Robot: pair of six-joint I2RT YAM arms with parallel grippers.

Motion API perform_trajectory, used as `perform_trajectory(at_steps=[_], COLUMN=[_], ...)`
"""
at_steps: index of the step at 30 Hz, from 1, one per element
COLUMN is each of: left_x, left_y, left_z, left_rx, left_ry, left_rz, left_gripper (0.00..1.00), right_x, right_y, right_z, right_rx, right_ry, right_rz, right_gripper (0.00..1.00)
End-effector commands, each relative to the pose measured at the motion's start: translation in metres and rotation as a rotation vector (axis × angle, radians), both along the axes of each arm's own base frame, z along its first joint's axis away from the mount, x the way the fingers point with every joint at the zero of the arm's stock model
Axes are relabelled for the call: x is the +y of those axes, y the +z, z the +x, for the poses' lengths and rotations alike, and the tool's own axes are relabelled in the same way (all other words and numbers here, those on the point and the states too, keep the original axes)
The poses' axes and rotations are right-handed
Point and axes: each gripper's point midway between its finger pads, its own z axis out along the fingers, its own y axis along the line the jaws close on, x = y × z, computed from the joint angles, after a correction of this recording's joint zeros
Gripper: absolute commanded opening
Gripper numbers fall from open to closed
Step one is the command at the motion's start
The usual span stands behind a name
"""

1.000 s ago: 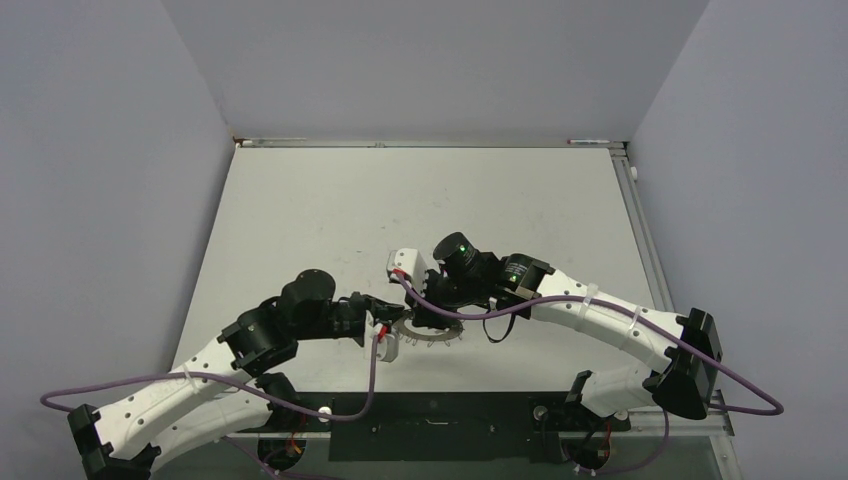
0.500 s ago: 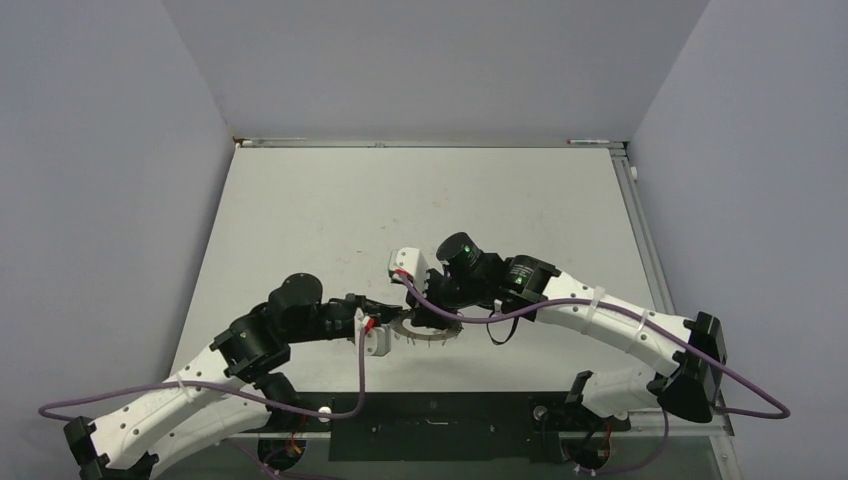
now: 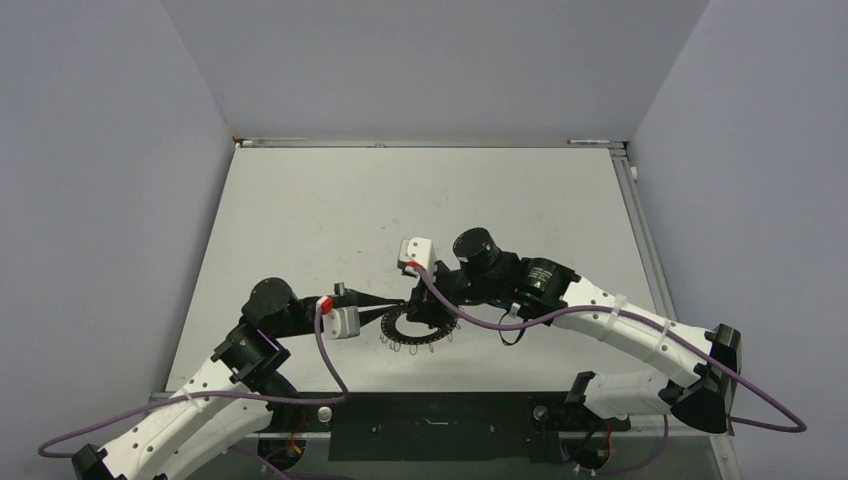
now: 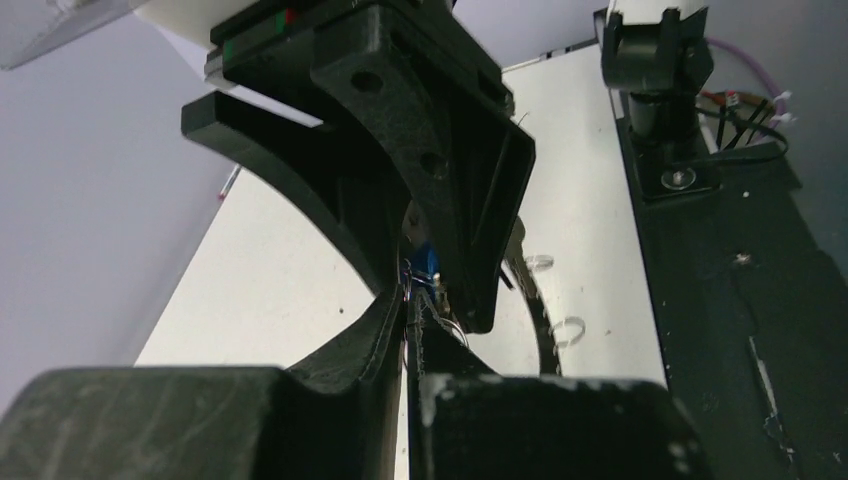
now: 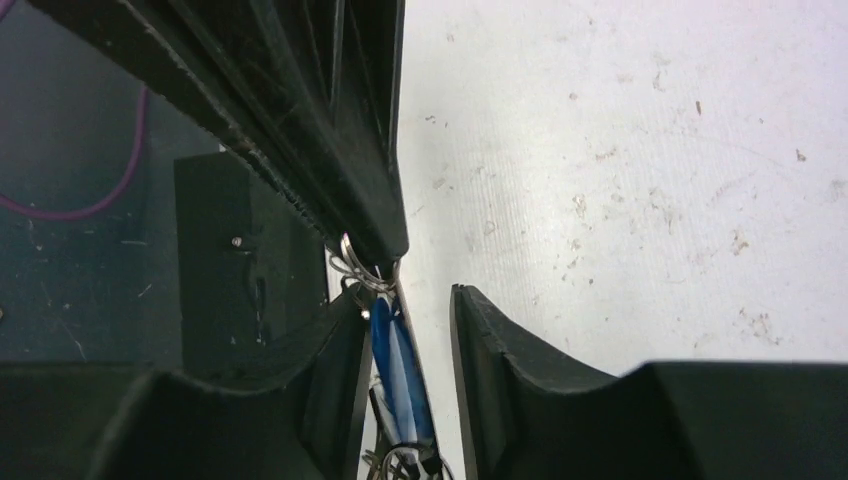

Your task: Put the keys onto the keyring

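The left gripper (image 3: 405, 300) is reaching in from the left with its jaws clenched flat together, pinching the thin wire loop (image 5: 355, 265) at the head of the blue key (image 5: 395, 370). The right gripper (image 5: 410, 310) is meeting it tip to tip with its jaws standing apart. The blue key is hanging between them, lying against one finger (image 5: 340, 380) and clear of the other. The keyring (image 4: 537, 318) is held up in the air at the grippers' fingertips, well above the table (image 3: 300, 200), with its outer loops showing.
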Motion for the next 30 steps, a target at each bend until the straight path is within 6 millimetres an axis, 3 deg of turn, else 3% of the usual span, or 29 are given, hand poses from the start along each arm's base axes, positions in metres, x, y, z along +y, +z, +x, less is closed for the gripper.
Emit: perform_trajectory(at_steps=[1, 3, 11, 19, 24, 28, 30], left_x=[-0.002, -0.002, 0.000, 0.006, 0.012, 0.019, 0.019], left_y=[0.049, 0.051, 0.048, 0.045, 0.064, 0.083, 0.093], left_z=[-0.023, -0.023, -0.011, 0.018, 0.030, 0.032, 0.024], left_rx=[-0.062, -0.049, -0.002, 0.108, 0.214, 0.315, 0.324], left_ry=[-0.115, -0.116, -0.056, 0.097, 0.137, 0.130, 0.069], left_rz=[-0.165, -0.178, -0.168, -0.163, -0.264, -0.376, -0.414], left_gripper=[0.00, 0.00, 0.00, 0.00, 0.00, 0.00, 0.00], right_x=[0.013, 0.013, 0.000, -0.026, -0.030, -0.023, -0.019], right_y=[0.020, 0.021, 0.039, 0.083, 0.109, 0.109, 0.107], right_z=[0.005, 0.005, 0.013, 0.016, 0.013, 0.013, 0.018], right_rx=[-0.042, -0.046, -0.118, -0.246, -0.294, -0.277, -0.267], right_ry=[0.013, 0.013, -0.038, -0.113, -0.134, -0.135, -0.161], right_rz=[0.098, 0.101, 0.139, 0.256, 0.392, 0.446, 0.465], right_gripper=[0.41, 0.50, 0.59, 0.68, 0.66, 0.60, 0.56])
